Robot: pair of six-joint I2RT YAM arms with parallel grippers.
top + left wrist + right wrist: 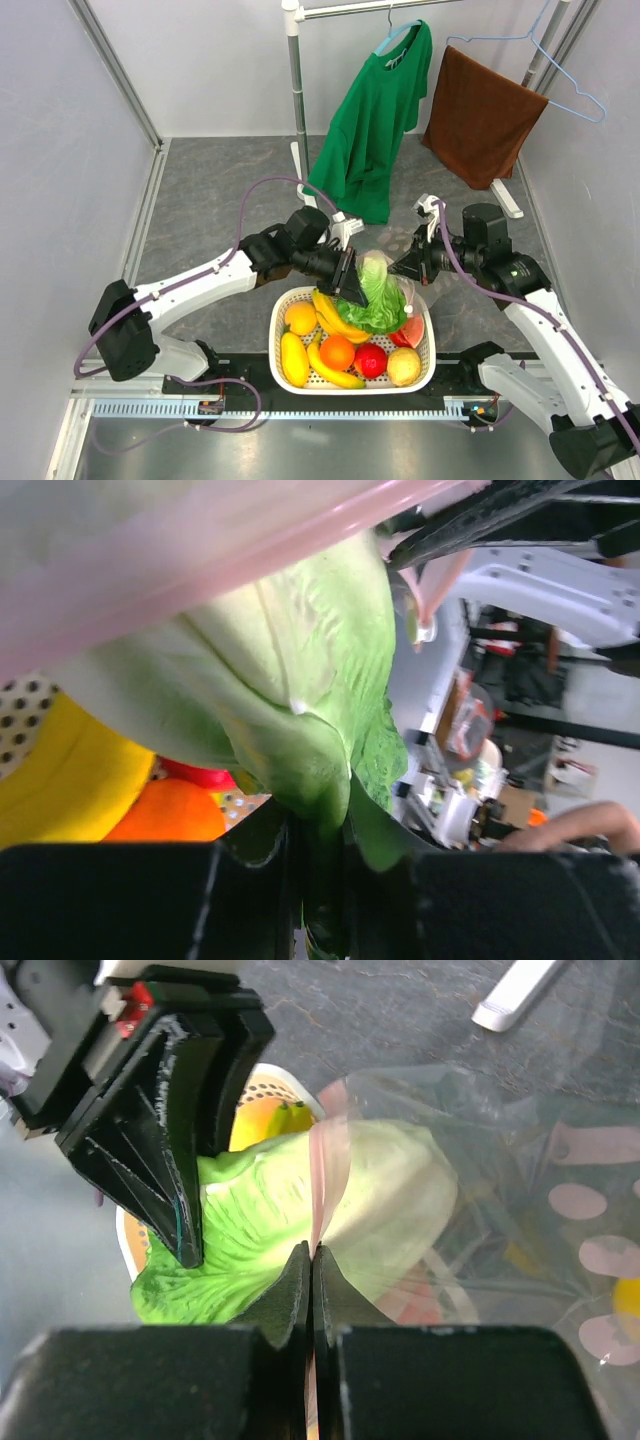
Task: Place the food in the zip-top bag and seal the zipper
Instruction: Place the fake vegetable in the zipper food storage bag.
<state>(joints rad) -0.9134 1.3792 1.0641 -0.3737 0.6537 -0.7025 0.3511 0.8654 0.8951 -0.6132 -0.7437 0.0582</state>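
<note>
L gripper (320, 865) narrow, pinching lettuce (300, 670) by leaf edge. R gripper (312, 1270) clamped on bag (520, 1150) at zipper (330, 1165). Lettuce half inside bag mouth, above basket (278, 325). Prob. light, leaves flex: grip thick part. Bag floppy, slick.

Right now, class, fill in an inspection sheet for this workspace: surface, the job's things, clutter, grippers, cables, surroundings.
Surface: grey table, with a white basket at its near edge.
Job's things: lettuce partly through the mouth of the zip-top bag; zipper unsealed; orange and yellow fruit in the basket.
Clutter: bananas, watermelon slice and red fruit in the basket.
Grippers: left gripper shut on the lettuce; right gripper shut on the bag's mouth edge.
Cables: purple cable loops clear of the basket.
Surroundings: green shirt and brown towel hang on a rack behind.
</note>
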